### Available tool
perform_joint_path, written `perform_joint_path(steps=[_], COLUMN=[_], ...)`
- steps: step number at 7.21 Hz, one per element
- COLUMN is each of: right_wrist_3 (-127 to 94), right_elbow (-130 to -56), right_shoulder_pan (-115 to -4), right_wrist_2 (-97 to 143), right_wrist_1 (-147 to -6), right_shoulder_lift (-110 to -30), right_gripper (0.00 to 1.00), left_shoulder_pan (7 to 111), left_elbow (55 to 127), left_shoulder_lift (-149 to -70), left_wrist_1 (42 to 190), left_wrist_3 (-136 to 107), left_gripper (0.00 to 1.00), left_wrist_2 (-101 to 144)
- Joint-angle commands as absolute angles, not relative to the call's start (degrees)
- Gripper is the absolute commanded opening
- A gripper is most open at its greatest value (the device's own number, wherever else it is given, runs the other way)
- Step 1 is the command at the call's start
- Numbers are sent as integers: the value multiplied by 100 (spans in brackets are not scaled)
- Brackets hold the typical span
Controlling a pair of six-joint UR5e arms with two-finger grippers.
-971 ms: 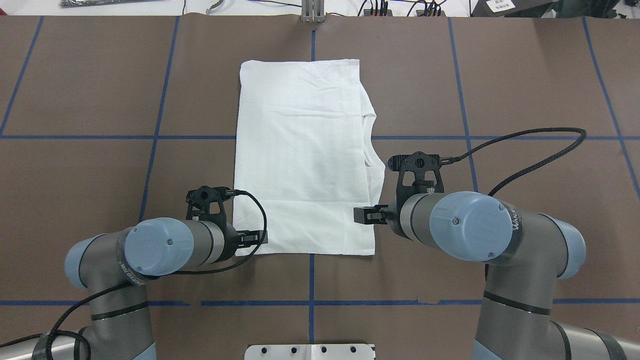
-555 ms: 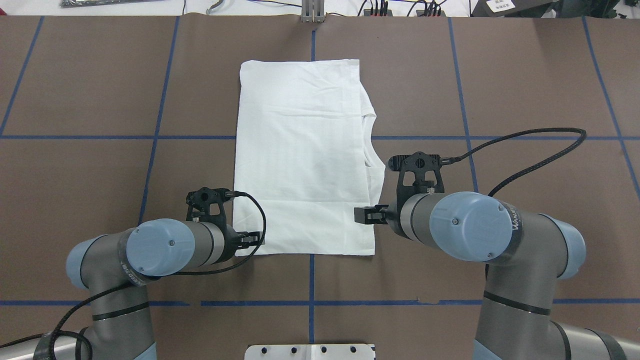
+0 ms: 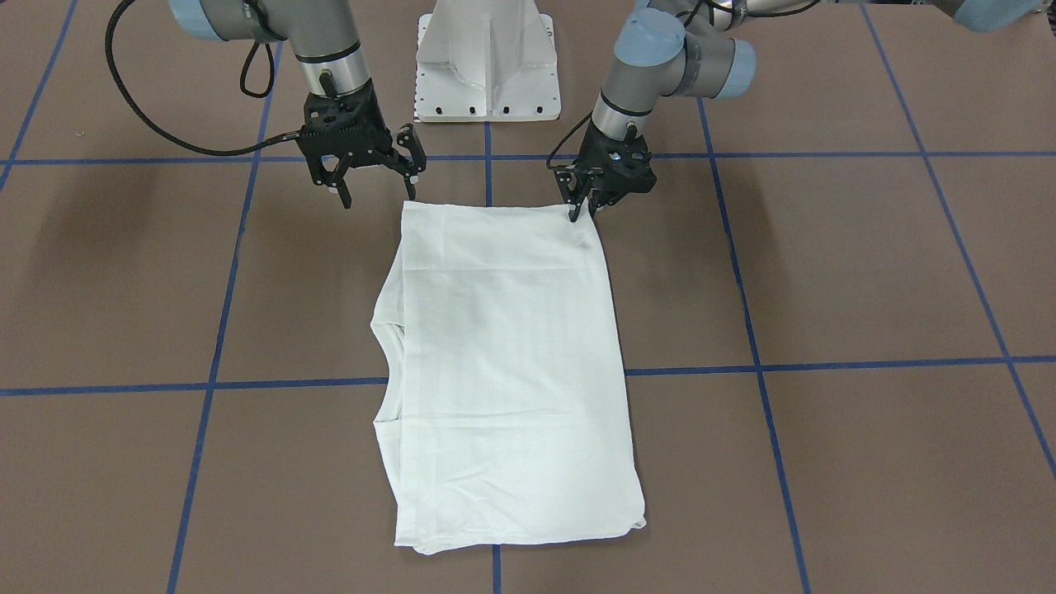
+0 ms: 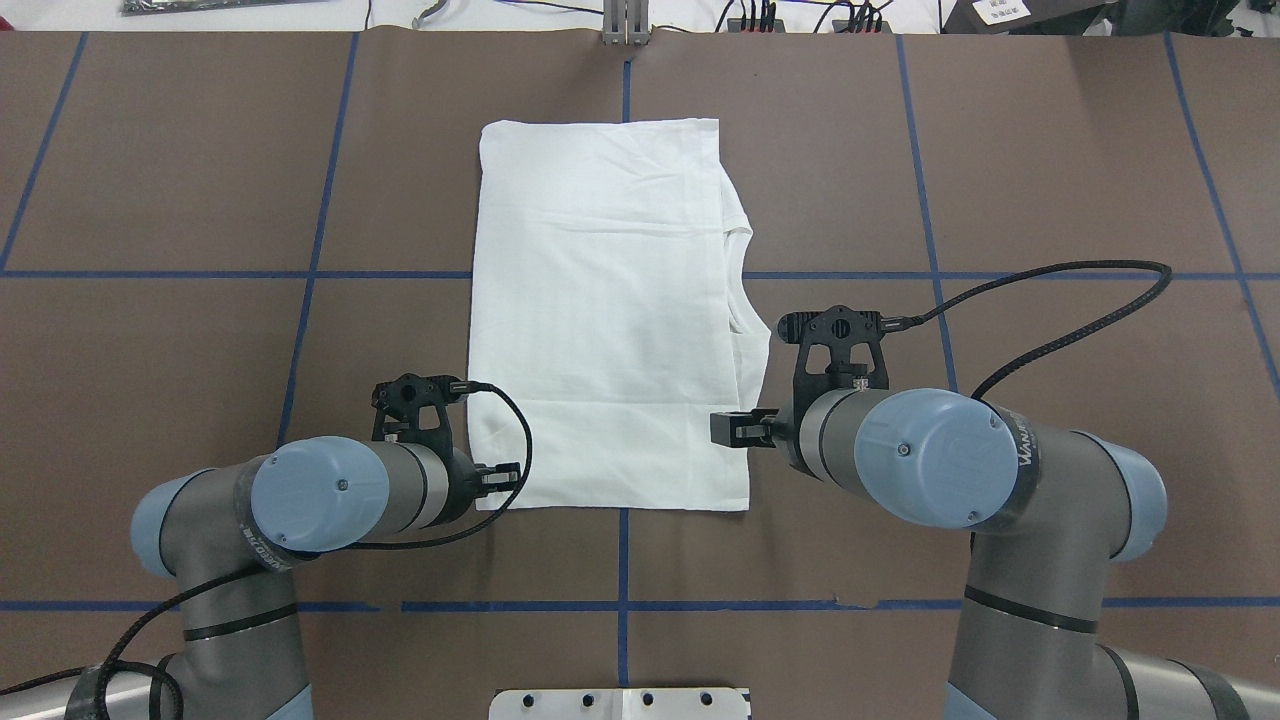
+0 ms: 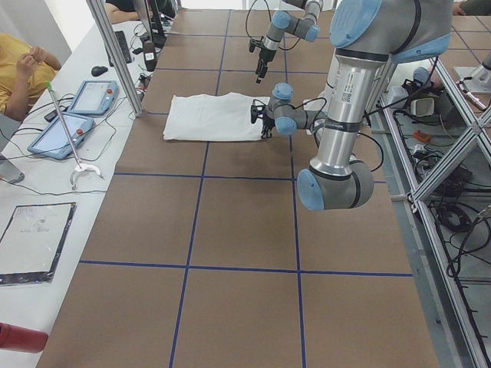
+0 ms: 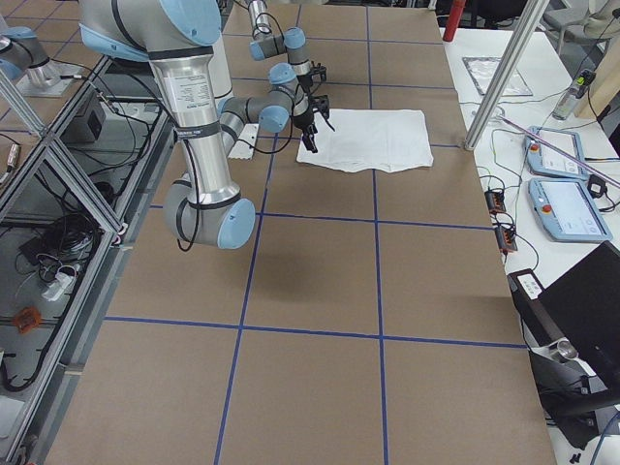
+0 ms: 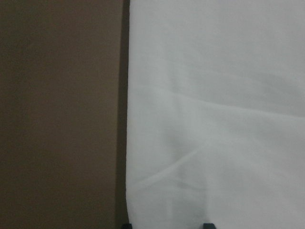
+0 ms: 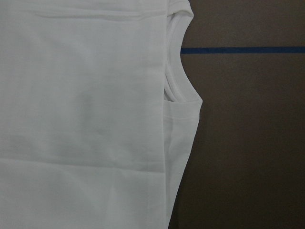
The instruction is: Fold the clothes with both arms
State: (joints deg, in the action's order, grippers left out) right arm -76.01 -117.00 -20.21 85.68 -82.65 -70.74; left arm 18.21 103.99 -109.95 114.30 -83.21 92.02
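Note:
The white shirt (image 3: 503, 371) (image 4: 600, 320) lies flat on the brown table, folded into a long rectangle, with its neck opening (image 8: 174, 86) on my right side. My left gripper (image 3: 582, 213) (image 4: 505, 478) is down at the shirt's near left corner. Its fingers stand narrowly open: the left wrist view shows both tips apart at the bottom edge, over the cloth (image 7: 214, 119) and its edge. My right gripper (image 3: 377, 195) (image 4: 728, 428) hangs wide open above the near right corner and holds nothing. No text block or label shows.
The white base block (image 3: 487, 58) stands at the robot's edge between the arms. Blue tape lines (image 4: 622, 560) cross the table. Tablets (image 5: 84, 100) and cables lie on the operators' bench, where a person in yellow (image 5: 19, 61) sits.
My left gripper has closed partway at the shirt's near left corner. The right arm has barely moved.

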Motion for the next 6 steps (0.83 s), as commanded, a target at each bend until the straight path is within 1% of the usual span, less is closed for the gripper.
perform_joint_path(steps=[1,2,3,4,5,6], right_wrist_3=[-8887,-9930,-10645,-11218,-11807,-11952], right_elbow=[-11681,-11602,-11515,-11470,-11235,-10954], right_shoulder_pan=[-1759,-1532,-1399,-1232,-1030,-1002], right_wrist_2=[8289,8288,8279,8244,7853,7683], right_wrist_1=[-8323,-8671,-8779,-8876,-8894,-8947], right_shoulder_lift=[-7075,-6953,-6822,-6786,-6637,-6444], right_gripper=[94,83,82,82,89,92], left_shoulder_pan=[1828,1828,1828,1828,1828,1828], left_elbow=[10476,10485,10520,10555,10556,10564], left_shoulder_lift=[-10995,-11004,-11004,-11013,-11013,-11013], left_wrist_1=[11408,11408,11408,11400,11399,11399], left_wrist_3=[-8323,-8323,-8332,-8332,-8341,-8376], left_gripper=[0,0,0,0,0,0], left_wrist_2=[9211,9202,9202,9202,9202,9202])
